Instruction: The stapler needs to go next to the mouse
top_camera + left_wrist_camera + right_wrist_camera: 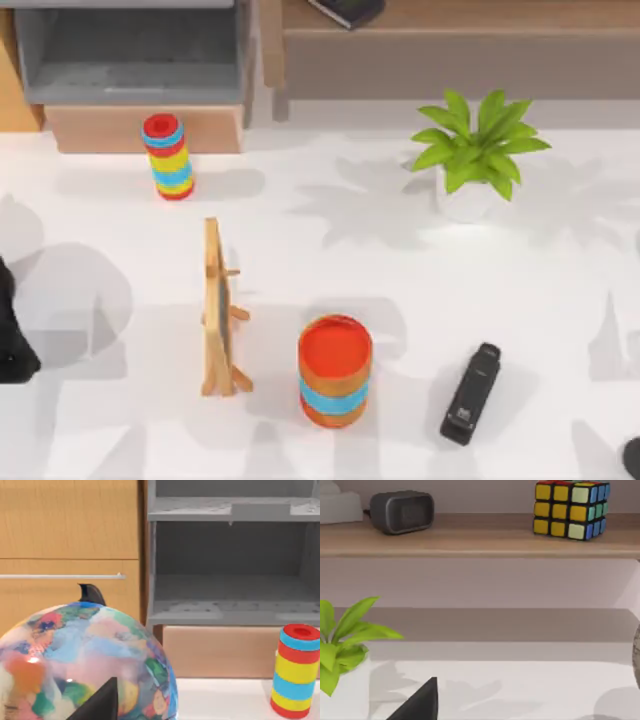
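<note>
- White bench (pixel 400 290), shelves behind: stapler (pixel 471 408) lies untouched right of the striped cylinder (pixel 335 371).
- Mouse's edge visible at the bottom right corner; both claws' state cannot be told.
- Next, likely: right arm reaches the stapler.

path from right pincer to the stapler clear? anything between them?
Nothing visible stands between. The stapler lies on open table near the front right; the right pincer is out of view past the right edge. The striped cylinder stands on the stapler's far side.

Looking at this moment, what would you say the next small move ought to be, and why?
Probably the right arm, out of view past the right edge, should swing over the stapler. The stapler lies flat and ungripped on the table close to that arm, while the left arm sits far off at the left edge.
</note>
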You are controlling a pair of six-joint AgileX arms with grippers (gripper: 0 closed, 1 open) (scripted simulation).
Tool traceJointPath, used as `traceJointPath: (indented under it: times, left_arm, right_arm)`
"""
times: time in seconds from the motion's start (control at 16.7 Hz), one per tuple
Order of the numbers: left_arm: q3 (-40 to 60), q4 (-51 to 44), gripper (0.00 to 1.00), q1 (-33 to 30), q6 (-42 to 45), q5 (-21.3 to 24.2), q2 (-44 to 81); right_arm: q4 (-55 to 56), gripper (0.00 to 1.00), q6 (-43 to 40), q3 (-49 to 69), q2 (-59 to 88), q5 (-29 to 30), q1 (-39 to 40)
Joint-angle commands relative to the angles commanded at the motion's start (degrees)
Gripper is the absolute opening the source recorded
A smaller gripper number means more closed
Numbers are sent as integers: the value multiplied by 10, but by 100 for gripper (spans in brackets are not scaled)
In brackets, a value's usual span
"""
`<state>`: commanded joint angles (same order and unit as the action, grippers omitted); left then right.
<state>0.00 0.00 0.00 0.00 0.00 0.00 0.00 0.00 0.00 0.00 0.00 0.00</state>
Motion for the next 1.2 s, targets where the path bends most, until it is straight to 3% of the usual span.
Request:
traceJointPath:
  times: [0.18,0.42,0.72,1.2]
  left_arm:
    - [0,0,100,0,0,0,0]
    - [0,0,100,0,0,0,0]
    - [0,0,100,0,0,0,0]
    - [0,0,100,0,0,0,0]
  right_arm:
    - [-4,100,6,5,6,-1,6]
    - [-52,100,71,70,85,-12,70]
    - [-165,100,217,214,289,-20,185]
    - [-396,100,486,494,731,-10,335]
